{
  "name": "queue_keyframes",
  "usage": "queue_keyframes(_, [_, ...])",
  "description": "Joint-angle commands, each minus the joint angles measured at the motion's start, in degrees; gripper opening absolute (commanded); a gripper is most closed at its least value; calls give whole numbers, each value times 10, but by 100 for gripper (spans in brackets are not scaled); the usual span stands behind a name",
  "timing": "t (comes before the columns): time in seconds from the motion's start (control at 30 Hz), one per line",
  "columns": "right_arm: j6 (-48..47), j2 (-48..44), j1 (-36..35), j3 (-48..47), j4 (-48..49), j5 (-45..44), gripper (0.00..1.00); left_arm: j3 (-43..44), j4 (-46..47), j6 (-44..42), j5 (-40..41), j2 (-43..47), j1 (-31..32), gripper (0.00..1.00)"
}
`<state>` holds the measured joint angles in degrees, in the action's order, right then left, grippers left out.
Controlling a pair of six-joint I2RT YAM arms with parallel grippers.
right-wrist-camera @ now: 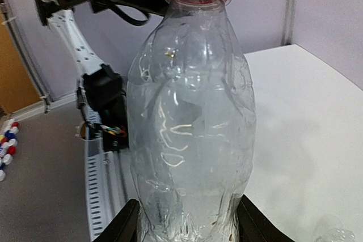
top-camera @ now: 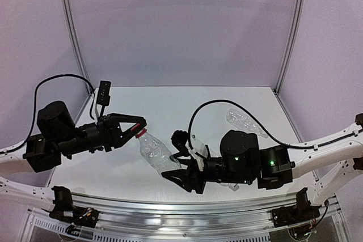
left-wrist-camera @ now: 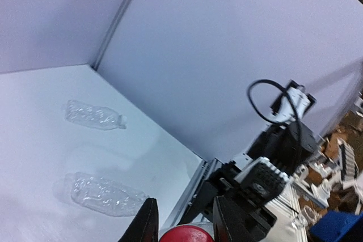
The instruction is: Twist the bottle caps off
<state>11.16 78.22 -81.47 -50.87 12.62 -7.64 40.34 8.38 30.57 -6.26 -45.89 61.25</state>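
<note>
My left gripper is clenched on the red cap. In the left wrist view the cap sits right between the two dark fingers, one on each side of it and pressed against it, at the very tips. The cap tops a clear bottle that slants away from that hand, its body running down toward my right gripper. That one grasps the bottle low on its body, near the base: from the right wrist camera I see a finger on either flank of the crinkled plastic, and the neck rises straight up from the hand with the left gripper's dark fingers at its top. So the cap is at the far end of the bottle from the right hand and inside the grip of the left. The two hands face each other across the bottle, held up off the white table. Beyond the left fingertips, well apart from them, two more clear bottles lie on their sides on the table, a nearer one and a farther one. I cannot tell whether either carries a cap.
</note>
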Motion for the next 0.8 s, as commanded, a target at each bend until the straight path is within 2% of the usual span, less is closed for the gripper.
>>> queue_keyframes(0.0, [14,34,1,-39,-80,-249,0,-8,-98,95,232,8,3,20])
queue_keyframes(0.13, [15,88,0,-87,-133,-286,0,-26,-114,132,299,13,-5,20])
queue_keyframes(0.2, [8,112,-2,-108,-153,-293,0,-27,-129,153,305,12,-16,20])
queue_keyframes(0.5, [-25,231,-26,-206,-237,-395,0,-51,-156,269,231,13,-92,16])
queue_keyframes(0.63, [-28,251,-26,-219,-245,-406,0,-52,-160,277,222,18,-96,23])
queue_keyframes(0.77, [-28,254,-26,-222,-247,-406,0,-54,-156,274,212,26,-97,36])
